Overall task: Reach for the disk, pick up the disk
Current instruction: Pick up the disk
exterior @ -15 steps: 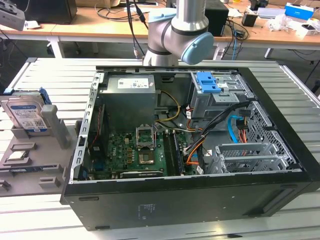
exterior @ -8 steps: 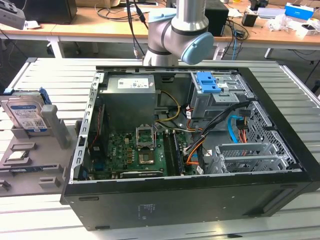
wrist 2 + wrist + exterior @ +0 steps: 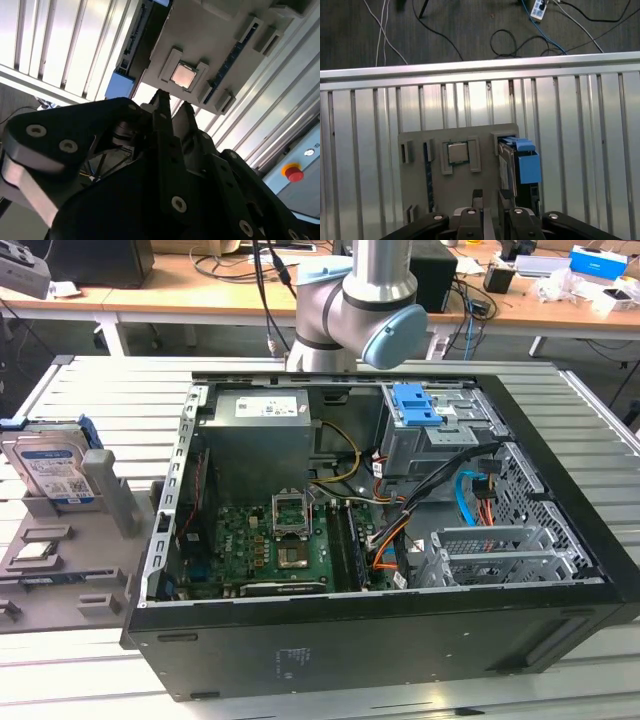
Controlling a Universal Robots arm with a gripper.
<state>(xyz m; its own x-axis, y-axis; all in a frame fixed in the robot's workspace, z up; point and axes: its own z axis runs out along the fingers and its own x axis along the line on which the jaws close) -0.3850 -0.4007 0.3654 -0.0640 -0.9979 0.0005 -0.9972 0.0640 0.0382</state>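
The silver metal hard drive with its white-and-blue label and bright blue plastic bracket, the disk [image 3: 52, 468], stands on edge in a slot of a flat grey plastic holder plate [image 3: 62, 575] at the exterior view's left, outside the open black computer case [image 3: 400, 640]. Nothing has lifted it; it sits fully seated in its slot.

In both wrist views the black gripper [image 3: 490, 196] hangs above the holder plate [image 3: 415, 185], looking down on it. Its jaws stand a little apart and hold nothing. They line up nearer the small square silver processor chip [image 3: 457, 152] than the disk [image 3: 527, 167], which lies just beside that line.

As I judge it, the reach is partly made. Closing in on the disk, gripping it and lifting it are all left.
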